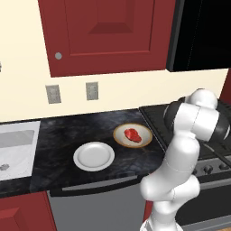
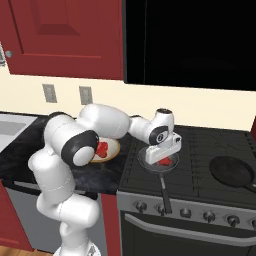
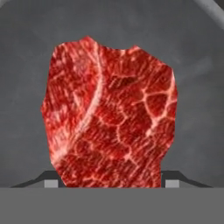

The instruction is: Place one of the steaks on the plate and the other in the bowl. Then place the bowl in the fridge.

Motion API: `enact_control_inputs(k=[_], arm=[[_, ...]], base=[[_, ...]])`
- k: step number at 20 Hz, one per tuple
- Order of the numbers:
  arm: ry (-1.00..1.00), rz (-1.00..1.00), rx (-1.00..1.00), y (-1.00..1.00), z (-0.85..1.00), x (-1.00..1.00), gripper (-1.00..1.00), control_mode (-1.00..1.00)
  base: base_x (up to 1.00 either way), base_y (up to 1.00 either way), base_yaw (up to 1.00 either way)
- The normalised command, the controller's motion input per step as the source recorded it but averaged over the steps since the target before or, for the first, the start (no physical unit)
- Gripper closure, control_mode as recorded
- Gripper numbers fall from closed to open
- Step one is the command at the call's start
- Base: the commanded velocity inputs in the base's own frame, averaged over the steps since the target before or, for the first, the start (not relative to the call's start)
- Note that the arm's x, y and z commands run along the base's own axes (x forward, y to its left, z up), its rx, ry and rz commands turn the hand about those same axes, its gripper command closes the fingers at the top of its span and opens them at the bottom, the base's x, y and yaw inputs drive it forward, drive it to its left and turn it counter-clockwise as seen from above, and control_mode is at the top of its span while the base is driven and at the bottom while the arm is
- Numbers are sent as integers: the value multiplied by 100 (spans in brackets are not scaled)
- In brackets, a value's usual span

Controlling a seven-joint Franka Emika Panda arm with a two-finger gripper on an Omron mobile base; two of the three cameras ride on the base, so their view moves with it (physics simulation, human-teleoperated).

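Note:
One steak (image 1: pixel 131 134) lies in the tan-rimmed bowl (image 1: pixel 119 136) on the dark counter. The white plate (image 1: pixel 94 156) sits bare to the bowl's front left. The other steak (image 3: pixel 111 118) lies in a small grey pan (image 2: pixel 149 164) on the stove's left burner. My gripper (image 2: pixel 163 156) points down right over this steak (image 2: pixel 165 161). In the hand view its two fingertips (image 3: pixel 51 183) stand on either side of the meat, close to its edges, and the jaws are open. My arm partly hides the bowl (image 2: pixel 114 149) in the right base view. The fridge is out of view.
A larger dark frying pan (image 2: pixel 232 172) rests on the stove's right side. The small pan's handle (image 2: pixel 164 192) juts toward the stove front. A sink (image 1: pixel 13 151) lies at the counter's left end. Red cabinets and a black appliance hang overhead.

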Motion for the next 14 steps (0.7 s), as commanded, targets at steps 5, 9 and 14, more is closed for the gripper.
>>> enact_control_inputs(k=[5, 9, 14], arm=[[-24, 0, 0, 1, 21, -43, 100, -100], [-12, 0, 0, 8, 74, -55, 100, -100], [-7, 0, 0, 52, 73, -76, 100, -100]], base=[[0, 0, 0], [0, 0, 0], [0, 0, 0]])
